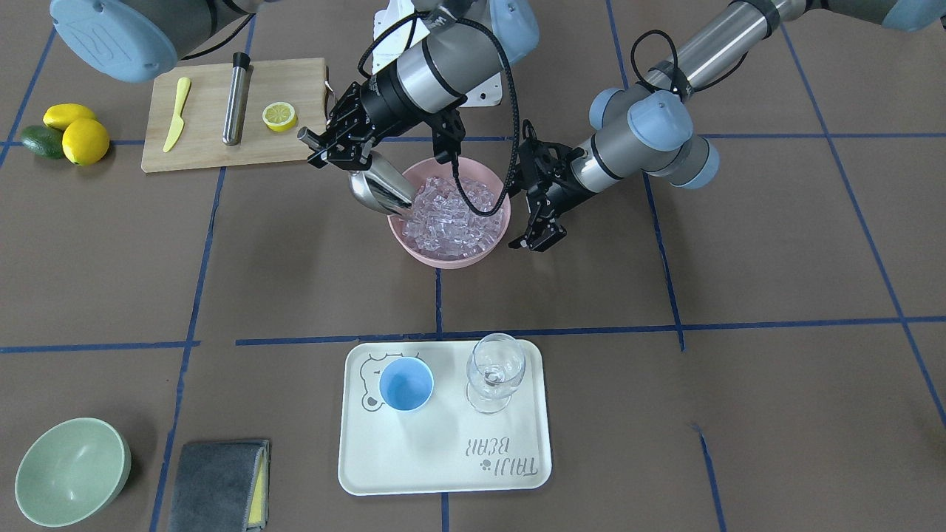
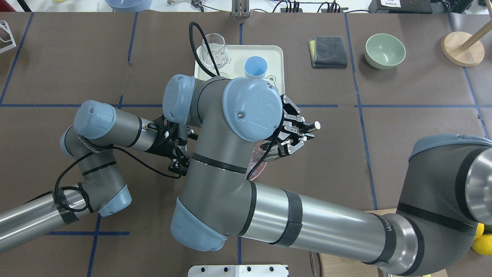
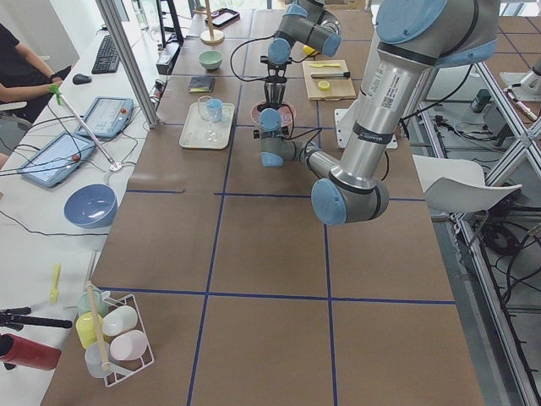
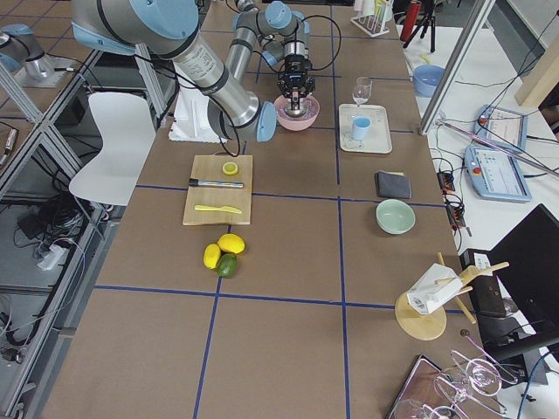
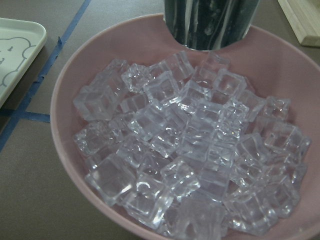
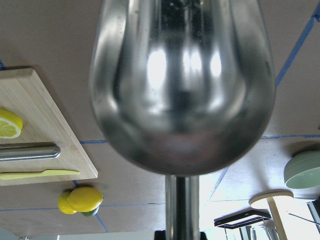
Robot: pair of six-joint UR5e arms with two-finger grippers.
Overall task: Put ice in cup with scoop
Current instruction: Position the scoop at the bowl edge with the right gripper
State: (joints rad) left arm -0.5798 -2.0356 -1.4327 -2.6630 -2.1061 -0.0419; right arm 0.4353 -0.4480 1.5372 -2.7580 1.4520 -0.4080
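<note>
Scoop (image 1: 378,188) above the ice (image 1: 454,218)

My right jaws clamp the scoop's handle, its trough held above the ice in the pink bowl (image 1: 443,260). My left jaws hang parted, empty, beside it. The cup (image 1: 406,384) stands well apart on the tray (image 1: 443,465).

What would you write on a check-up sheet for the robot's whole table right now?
Surface: brown table with blue tape lines.
Job's things: scoop mouth down above the ice in a pink bowl; cup empty on the tray.
Clutter: wine glass, cutting board, lemons, green bowl, grey cloth.
Grippers: right gripper jaws shut on the scoop handle; left gripper looks open, empty, beside the bowl.
Cables: black cable loops over the bowl.
Surroundings: a person at a side desk.
</note>
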